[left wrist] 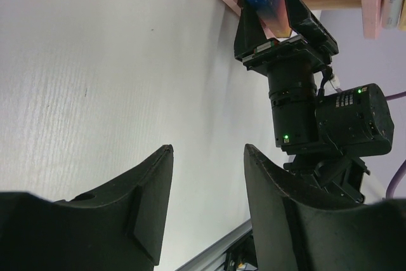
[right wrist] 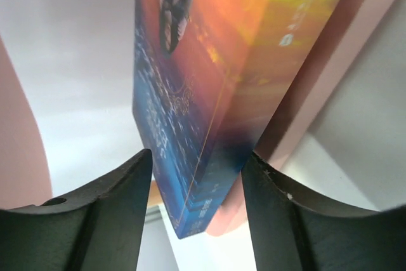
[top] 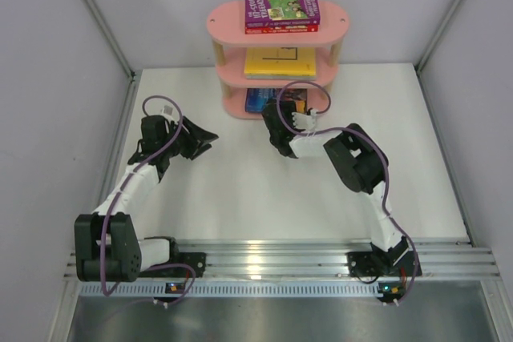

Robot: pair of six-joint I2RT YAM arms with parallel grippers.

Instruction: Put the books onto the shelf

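Books on a pink shelf, two arms out over the table

The shelf [top: 337,20] stands at the far side of the table [top: 256,198]. A purple book [top: 282,4] lies on a red book [top: 280,29] on the top tier, a yellow book [top: 280,62] on the middle, a blue book [top: 258,99] on the bottom. The right arm's fingers [top: 271,118] reach that bottom tier; the left arm's fingers [top: 204,135] sit left of the shelf.

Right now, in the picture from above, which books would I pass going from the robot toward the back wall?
blue book → yellow book → purple book
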